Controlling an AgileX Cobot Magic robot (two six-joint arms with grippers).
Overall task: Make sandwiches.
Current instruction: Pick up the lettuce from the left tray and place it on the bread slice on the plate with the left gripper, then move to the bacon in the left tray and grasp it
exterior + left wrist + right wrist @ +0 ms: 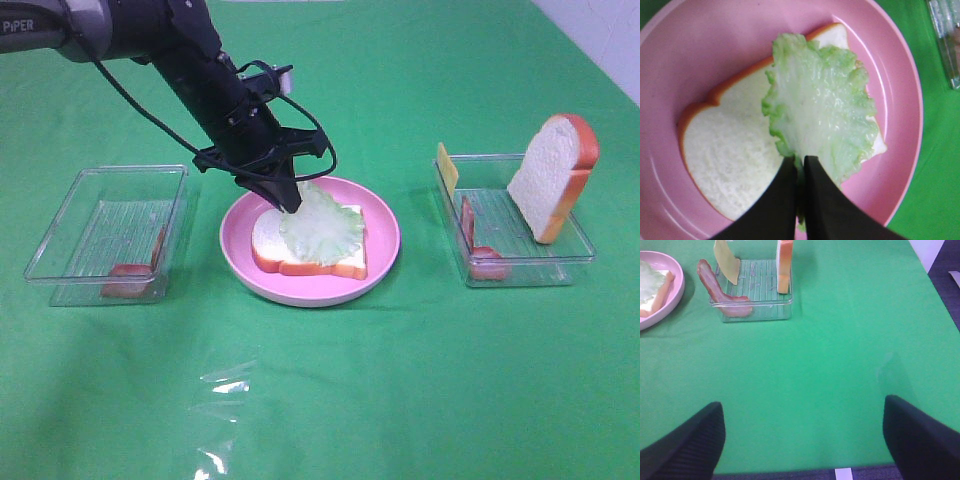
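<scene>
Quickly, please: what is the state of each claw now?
Left claw: closed on the lettuce leaf.
Right claw: open, holding nothing.

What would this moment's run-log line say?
left claw: shut on lettuce, draped over bread slice on pink plate | right claw: open, empty | pending in right tray: bacon, cheese, second slice

Robot lab bench set up as a play kitchen

A bright green cloth covers the whole table. A black jointed robot arm lettered "PiPER" leans in from the far left over a round pink plastic plate. A clear ribbed plastic tray at right holds a toy white bread slice with orange-brown crust.
</scene>
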